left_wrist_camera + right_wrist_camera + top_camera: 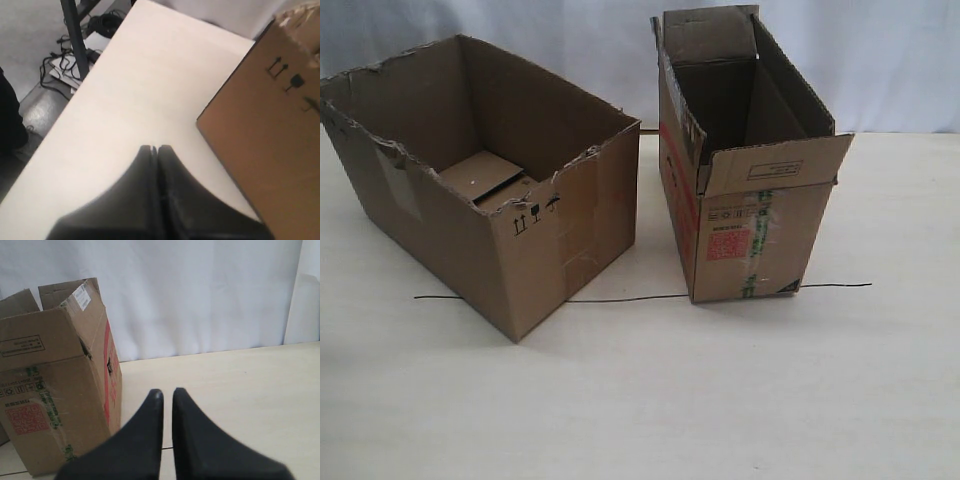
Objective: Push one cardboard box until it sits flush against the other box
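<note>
The wide torn-rimmed cardboard box stands on the left of the table, turned at an angle, with its arrow, glass and umbrella symbols near one corner. The other box, narrower with a red label and green-marked tape, stands to its right across a gap of bare table. Neither gripper shows in the exterior view. My left gripper is shut and empty, hovering over the table beside the wide cardboard box. My right gripper has its fingers together but for a thin slit and holds nothing, just off the side of the other box.
A thin black line runs across the pale table and under both boxes. Loose cardboard pieces lie inside the wide box. Past the table edge are a stand leg and cables on the floor.
</note>
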Controlling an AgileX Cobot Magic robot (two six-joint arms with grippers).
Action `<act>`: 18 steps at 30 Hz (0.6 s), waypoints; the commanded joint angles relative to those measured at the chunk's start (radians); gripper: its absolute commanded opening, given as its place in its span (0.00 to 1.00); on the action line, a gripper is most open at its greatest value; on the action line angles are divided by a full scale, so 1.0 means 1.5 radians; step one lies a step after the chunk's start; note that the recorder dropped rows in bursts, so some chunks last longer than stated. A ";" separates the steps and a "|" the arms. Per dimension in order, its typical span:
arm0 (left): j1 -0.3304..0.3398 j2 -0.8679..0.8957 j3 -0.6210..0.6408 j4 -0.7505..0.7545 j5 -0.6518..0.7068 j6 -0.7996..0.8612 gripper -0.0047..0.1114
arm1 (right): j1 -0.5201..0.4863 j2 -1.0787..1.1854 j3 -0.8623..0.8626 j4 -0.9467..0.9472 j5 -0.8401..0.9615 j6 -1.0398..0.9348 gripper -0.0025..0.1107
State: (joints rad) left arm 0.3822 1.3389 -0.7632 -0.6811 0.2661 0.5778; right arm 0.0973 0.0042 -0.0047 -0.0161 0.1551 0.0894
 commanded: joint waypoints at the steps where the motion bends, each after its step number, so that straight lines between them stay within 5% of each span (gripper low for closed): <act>1: 0.001 0.062 -0.007 -0.018 0.002 0.001 0.04 | -0.001 -0.003 0.003 0.001 0.002 0.002 0.07; 13: 0.001 0.169 -0.008 -0.026 -0.063 0.049 0.04 | -0.001 -0.003 0.003 0.001 0.002 0.002 0.07; 18: 0.001 0.221 -0.082 -0.029 0.025 0.055 0.04 | -0.001 -0.003 0.003 0.001 0.002 0.002 0.07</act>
State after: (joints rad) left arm 0.3822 1.6475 -0.8442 -0.7117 0.2616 0.6522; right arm 0.0973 0.0042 -0.0047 -0.0161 0.1551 0.0894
